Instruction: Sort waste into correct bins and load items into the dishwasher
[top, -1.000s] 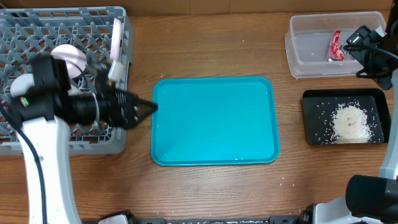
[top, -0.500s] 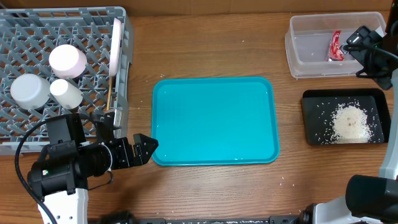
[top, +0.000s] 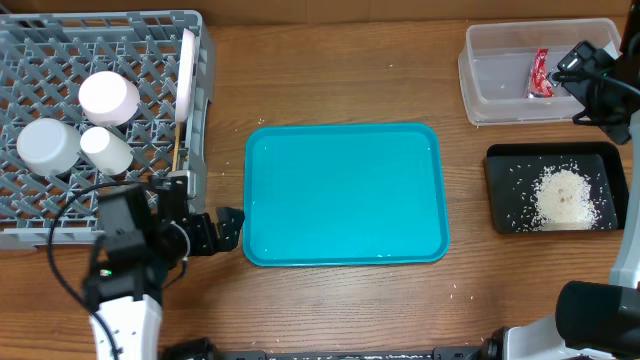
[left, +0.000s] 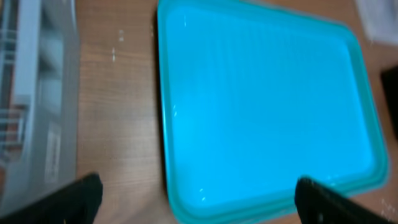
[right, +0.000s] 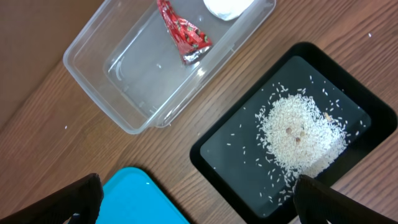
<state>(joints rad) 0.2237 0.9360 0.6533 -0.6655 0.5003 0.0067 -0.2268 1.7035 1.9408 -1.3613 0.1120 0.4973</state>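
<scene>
One grey dish rack (top: 100, 200) fills the table's left side. It holds one white plate (top: 187, 70) on edge, three white round vessels (top: 108, 97), and thin chopsticks (top: 177, 152), their number unclear. One teal tray (top: 345, 195) lies mid-table. One black tray (top: 503, 215) holds one rice pile (top: 563, 197). One clear tub (top: 495, 70) holds one red wrapper (top: 541, 73) and one napkin (right: 227, 6). The left gripper (left: 199, 198) hangs spread and empty by the teal tray's corner. The right gripper (right: 199, 199), also spread and empty, is over the tub's end. The table (top: 330, 300) is brown wood.
</scene>
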